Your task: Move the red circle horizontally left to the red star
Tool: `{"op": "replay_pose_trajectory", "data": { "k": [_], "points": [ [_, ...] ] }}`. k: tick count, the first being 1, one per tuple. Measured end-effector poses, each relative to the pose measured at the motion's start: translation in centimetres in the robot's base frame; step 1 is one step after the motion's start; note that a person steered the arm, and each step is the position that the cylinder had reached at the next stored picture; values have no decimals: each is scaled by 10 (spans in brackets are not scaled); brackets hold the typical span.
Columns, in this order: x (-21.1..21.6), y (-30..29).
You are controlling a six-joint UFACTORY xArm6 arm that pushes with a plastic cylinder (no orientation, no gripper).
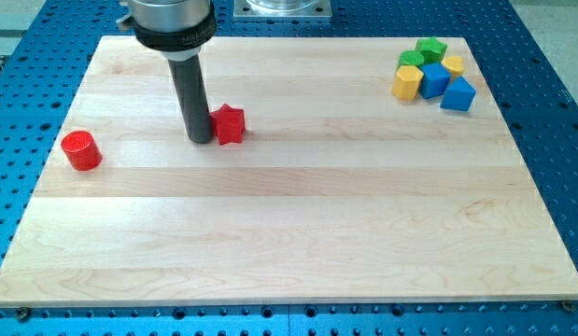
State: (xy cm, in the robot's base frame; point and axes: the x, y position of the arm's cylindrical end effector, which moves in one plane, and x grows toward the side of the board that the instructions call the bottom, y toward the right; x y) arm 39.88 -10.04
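The red circle [81, 150] is a short red cylinder near the left edge of the wooden board [289, 233]. The red star [230, 124] lies to its right and a little higher, left of the board's centre. My tip [200, 140] stands on the board right beside the red star's left side, touching it or nearly so. The rod rises from there to the dark collar at the view's top. The red circle lies well to the left of my tip.
A cluster sits at the board's top right: two green blocks [430, 49], two yellow blocks [406, 81] and two blue blocks [458, 94], packed close together. The blue perforated table [550, 112] surrounds the board.
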Motion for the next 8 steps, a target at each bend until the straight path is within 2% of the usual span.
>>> {"op": "replay_pose_trajectory", "data": {
  "k": [1, 2, 3, 4, 5, 6, 7, 8],
  "points": [
    [-3, 95],
    [23, 75],
    [84, -33],
    [84, -159],
    [81, -203],
    [49, -183],
    [27, -77],
    [34, -7]
  ]
}}
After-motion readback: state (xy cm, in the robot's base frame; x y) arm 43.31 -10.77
